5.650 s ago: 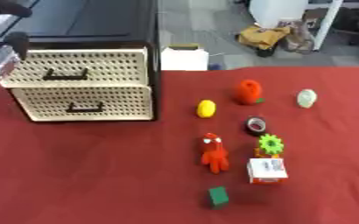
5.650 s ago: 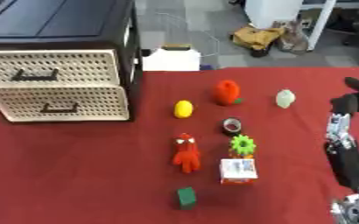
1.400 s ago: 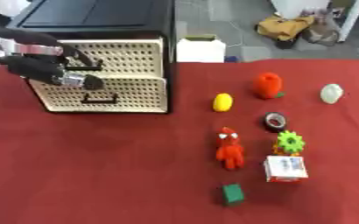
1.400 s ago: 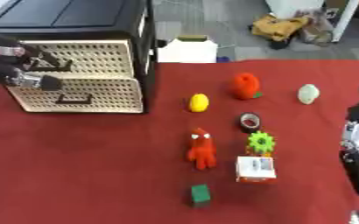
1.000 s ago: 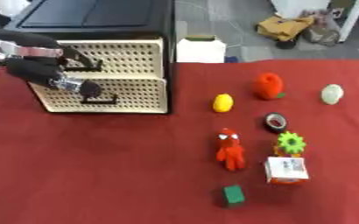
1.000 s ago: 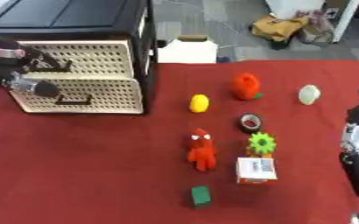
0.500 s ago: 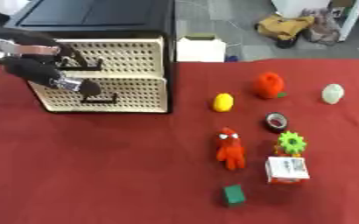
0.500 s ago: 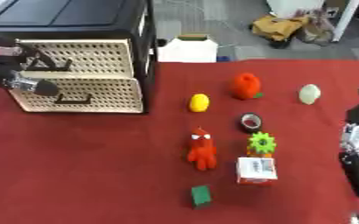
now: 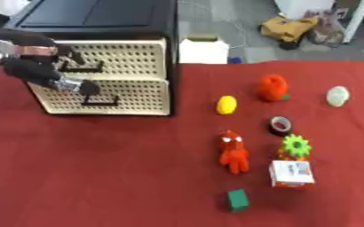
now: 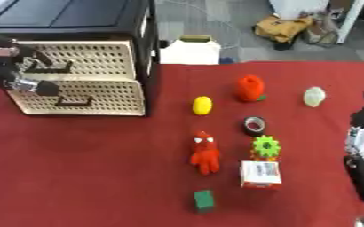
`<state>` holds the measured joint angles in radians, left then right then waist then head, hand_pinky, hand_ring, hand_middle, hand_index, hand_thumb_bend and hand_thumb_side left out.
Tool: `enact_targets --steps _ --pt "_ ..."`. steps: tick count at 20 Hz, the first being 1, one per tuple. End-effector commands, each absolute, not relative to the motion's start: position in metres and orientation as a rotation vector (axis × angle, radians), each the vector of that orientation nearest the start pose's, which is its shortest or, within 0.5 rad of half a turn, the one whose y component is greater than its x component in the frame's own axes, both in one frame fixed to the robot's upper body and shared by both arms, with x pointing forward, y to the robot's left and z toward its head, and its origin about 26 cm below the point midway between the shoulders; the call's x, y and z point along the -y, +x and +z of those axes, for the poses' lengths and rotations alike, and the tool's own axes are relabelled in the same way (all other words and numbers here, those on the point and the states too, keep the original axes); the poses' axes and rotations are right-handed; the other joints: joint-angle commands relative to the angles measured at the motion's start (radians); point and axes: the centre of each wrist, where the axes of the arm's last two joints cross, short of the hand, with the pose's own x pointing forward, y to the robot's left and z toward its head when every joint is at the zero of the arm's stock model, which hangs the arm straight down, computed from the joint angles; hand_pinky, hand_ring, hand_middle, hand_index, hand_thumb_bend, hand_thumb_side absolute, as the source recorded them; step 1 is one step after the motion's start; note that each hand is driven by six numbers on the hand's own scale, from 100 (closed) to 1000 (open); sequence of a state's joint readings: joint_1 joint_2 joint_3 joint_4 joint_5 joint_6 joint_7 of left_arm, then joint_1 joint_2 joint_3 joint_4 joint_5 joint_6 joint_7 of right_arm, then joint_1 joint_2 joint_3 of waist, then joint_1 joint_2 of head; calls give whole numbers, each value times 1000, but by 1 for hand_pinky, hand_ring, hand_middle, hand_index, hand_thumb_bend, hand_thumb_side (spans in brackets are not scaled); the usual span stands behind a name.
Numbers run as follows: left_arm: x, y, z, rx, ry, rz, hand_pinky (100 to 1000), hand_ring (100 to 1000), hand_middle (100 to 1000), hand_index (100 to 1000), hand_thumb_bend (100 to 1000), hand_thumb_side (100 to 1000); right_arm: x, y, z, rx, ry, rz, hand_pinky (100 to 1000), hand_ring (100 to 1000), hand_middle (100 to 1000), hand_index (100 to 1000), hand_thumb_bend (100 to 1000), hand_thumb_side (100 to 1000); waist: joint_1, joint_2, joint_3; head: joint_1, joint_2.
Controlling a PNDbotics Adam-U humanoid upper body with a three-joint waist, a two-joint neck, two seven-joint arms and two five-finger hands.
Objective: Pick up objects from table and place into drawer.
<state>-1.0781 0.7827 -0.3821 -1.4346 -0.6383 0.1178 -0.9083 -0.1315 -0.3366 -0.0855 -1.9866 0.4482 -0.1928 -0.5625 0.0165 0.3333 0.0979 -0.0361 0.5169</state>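
A black cabinet with two cream perforated drawers (image 9: 131,91) stands at the table's back left. My left hand (image 9: 28,67) is at the upper drawer's front, its fingers (image 9: 70,83) open at the black handle (image 9: 82,67). Both drawers look closed. On the red cloth to the right lie a yellow lemon shape (image 9: 226,104), an orange-red vegetable (image 9: 272,87), a pale egg shape (image 9: 337,95), a dark tape roll (image 9: 280,125), a green gear (image 9: 296,146), a red figure (image 9: 233,150), a white and red box (image 9: 292,174) and a green cube (image 9: 236,199). My right hand (image 10: 362,146) rests open at the right edge, fingers up.
A white carton (image 9: 203,49) sits just past the table's far edge beside the cabinet. Bags and clutter (image 9: 298,29) lie on the floor beyond. Bare red cloth (image 9: 100,168) stretches in front of the cabinet.
My left hand came in from the left edge to the upper drawer's handle and has stayed there over the last second. The objects and my right hand have not moved.
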Motion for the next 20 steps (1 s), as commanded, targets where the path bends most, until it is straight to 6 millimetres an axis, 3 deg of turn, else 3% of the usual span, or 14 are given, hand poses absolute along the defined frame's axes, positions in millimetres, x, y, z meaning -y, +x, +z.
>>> enact_targets --steps 1,20 --pt "-257 398 377 1172 974 -1723 100 100 100 957 745 1000 300 280 166 2430 -1007 29 552 538 430 740 100 765 1 -16 -1 5 -12" --pt "-255 413 365 1097 1005 -1752 100 100 100 906 746 1000 298 281 167 2434 -1002 25 554 538 428 742 100 760 2 -8 -5 14 -21"
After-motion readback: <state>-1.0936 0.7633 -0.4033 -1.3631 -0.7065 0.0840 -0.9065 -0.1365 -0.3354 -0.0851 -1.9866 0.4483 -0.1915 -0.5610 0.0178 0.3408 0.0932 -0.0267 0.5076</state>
